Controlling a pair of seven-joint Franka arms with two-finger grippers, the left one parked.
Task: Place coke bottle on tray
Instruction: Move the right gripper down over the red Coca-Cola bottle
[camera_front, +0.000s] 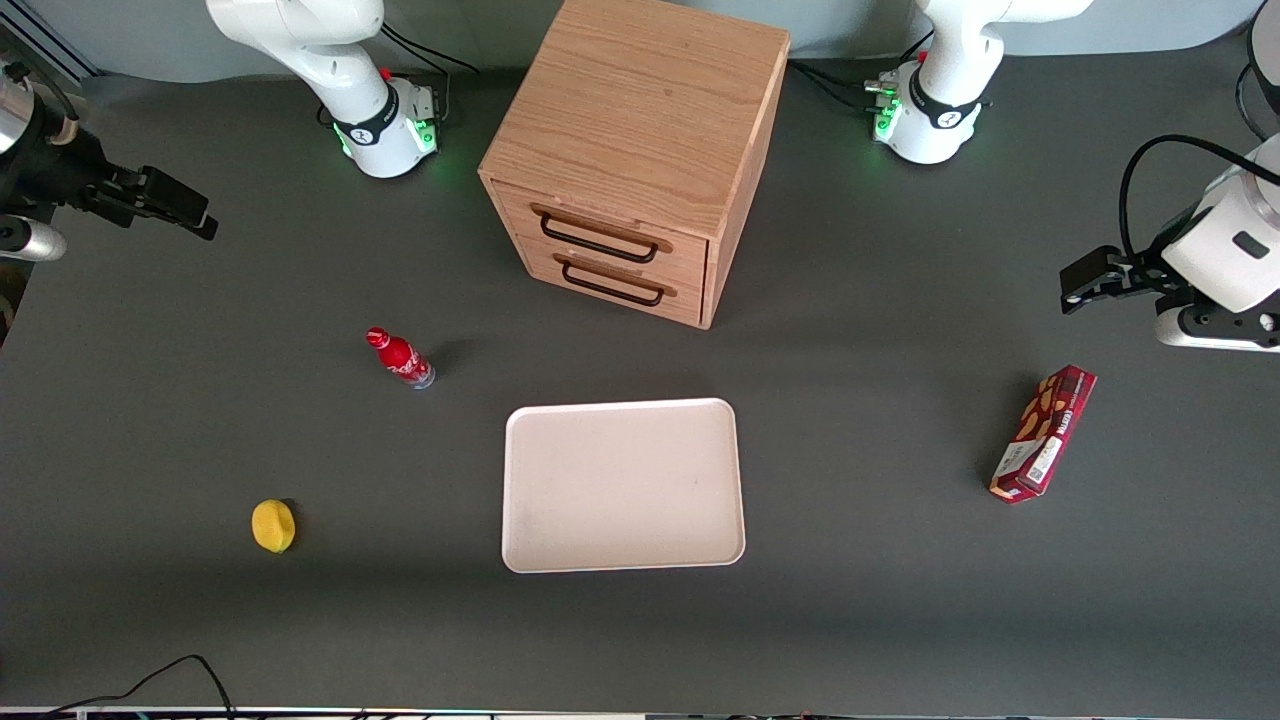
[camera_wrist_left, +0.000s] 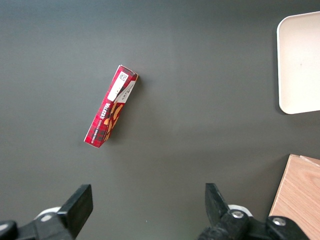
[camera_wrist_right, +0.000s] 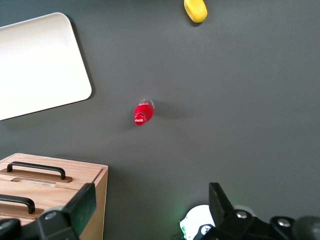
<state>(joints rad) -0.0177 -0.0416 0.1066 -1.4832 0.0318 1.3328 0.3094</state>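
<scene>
The coke bottle (camera_front: 402, 358), small and red with a red cap, stands on the dark table beside the tray, toward the working arm's end. It also shows in the right wrist view (camera_wrist_right: 142, 113). The cream tray (camera_front: 620, 485) lies flat and empty in front of the cabinet, nearer the front camera; it shows in the right wrist view (camera_wrist_right: 40, 65) and the left wrist view (camera_wrist_left: 302, 60). My right gripper (camera_front: 195, 215) hangs high at the working arm's end of the table, well apart from the bottle. In its wrist view the gripper (camera_wrist_right: 152, 200) is open and empty.
A wooden two-drawer cabinet (camera_front: 630, 150) stands farther from the front camera than the tray, drawers shut. A yellow lemon (camera_front: 273, 525) lies nearer the camera than the bottle. A dark-red snack box (camera_front: 1042, 432) lies toward the parked arm's end.
</scene>
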